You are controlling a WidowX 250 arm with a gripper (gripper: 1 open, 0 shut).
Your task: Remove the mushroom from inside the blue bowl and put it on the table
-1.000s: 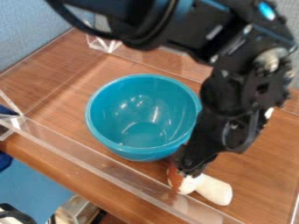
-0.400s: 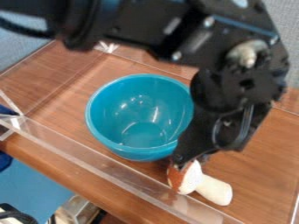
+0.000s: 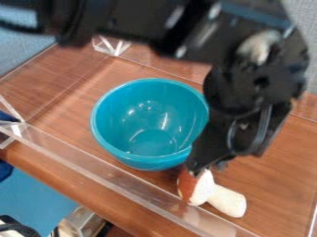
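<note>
Half the mushroom (image 3: pixel 209 190) behind the tool (image 3: pixel 202 169) — tips blurred

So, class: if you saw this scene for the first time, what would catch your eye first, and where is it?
The glossy blue bowl, empty, sits mid-table. A bulky black robot arm fills the top and right, its gripper reaching down beside the bowl's right rim. Just below it, the mushroom lies on the table near the front acrylic wall.

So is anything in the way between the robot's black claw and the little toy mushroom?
Nothing visible. The black gripper is right at the orange-capped, cream-stemmed toy mushroom, which already lies on the reddish-brown wooden table, outside the glossy teal-blue plastic bowl.
</note>
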